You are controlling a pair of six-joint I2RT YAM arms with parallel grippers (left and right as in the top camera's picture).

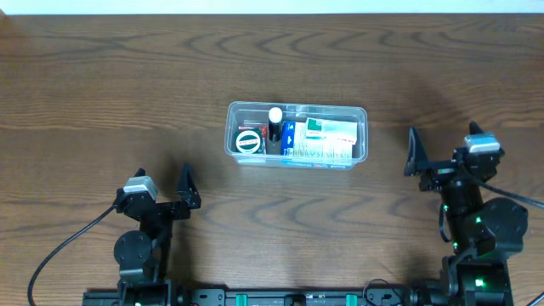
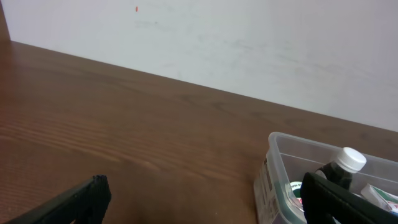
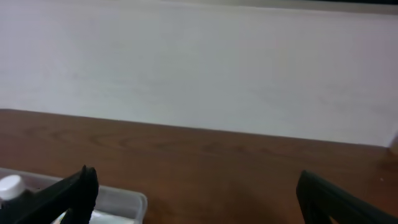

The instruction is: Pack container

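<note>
The clear container [image 1: 363,129] lies in the middle of the table. It holds a white-capped bottle [image 1: 274,115], a round green-and-white item [image 1: 249,141] and blue and green packets [image 1: 327,140]. My left gripper [image 1: 164,180] is open near the front left, short of the tub, with nothing between its fingers. In the left wrist view the left gripper [image 2: 202,199] faces bare wood, with the container [image 2: 273,162] and bottle cap [image 2: 351,158] at its right finger. My right gripper [image 1: 442,149] is open to the right of the tub. In the right wrist view the right gripper [image 3: 198,190] has the container's corner [image 3: 124,199] by its left finger.
The wooden table [image 1: 102,93] runs wide on all sides of the tub. A white wall [image 2: 249,37] rises behind the far edge. Both arm bases and their cables [image 1: 59,246] sit along the near edge.
</note>
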